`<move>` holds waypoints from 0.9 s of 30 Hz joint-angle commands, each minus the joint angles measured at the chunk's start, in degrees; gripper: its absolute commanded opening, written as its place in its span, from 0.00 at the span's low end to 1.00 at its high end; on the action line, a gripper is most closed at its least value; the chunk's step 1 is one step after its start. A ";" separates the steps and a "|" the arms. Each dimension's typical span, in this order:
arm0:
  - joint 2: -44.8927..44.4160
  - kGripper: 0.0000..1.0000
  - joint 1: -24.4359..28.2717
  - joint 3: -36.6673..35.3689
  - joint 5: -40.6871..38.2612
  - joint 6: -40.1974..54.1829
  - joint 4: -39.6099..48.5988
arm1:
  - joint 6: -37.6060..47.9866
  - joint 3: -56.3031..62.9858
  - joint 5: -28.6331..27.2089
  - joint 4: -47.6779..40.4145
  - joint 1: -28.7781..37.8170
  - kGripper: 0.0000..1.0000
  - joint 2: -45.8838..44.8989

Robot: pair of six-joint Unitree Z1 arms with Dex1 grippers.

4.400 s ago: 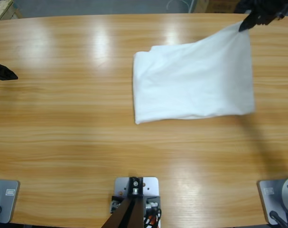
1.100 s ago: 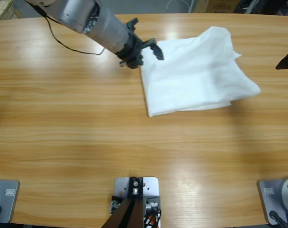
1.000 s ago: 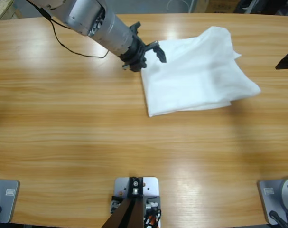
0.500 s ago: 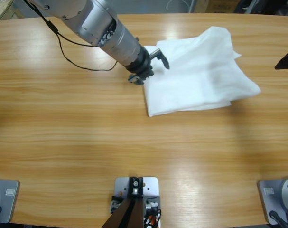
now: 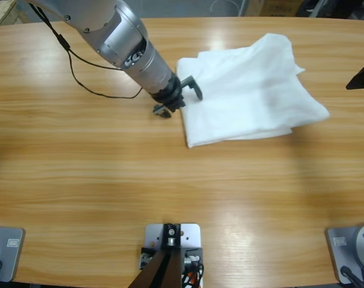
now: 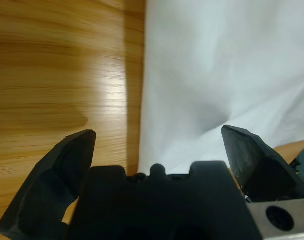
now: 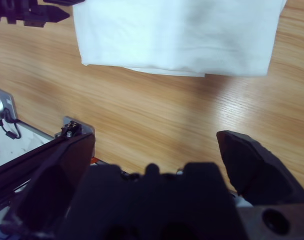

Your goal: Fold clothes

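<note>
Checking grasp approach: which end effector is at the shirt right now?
The left end effector, open, straddling the near-left edge of the folded white T-shirt. The right end effector sits apart at the table's right edge, off the fabric.

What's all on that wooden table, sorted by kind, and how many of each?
White T-shirt, folded: 1
Robot arms with black grippers: 2, the left gripper at the shirt's edge, the right gripper off at the side
Total: 3

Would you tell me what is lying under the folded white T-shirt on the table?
Only the wooden table shows around the T-shirt. The shirt's folded layers hide whatever lies beneath. The left gripper straddles its left edge.
</note>
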 commanded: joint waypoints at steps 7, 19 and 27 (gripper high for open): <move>5.33 1.00 0.45 0.37 1.03 -0.06 1.00 | -0.80 1.80 1.35 0.31 0.74 1.00 -0.96; 7.25 0.99 0.45 -3.18 1.03 0.76 0.91 | -0.80 2.03 1.24 0.26 0.74 1.00 -1.05; 8.71 0.99 1.75 -6.98 1.03 4.03 0.91 | -0.88 1.98 1.26 0.33 0.74 1.00 -1.08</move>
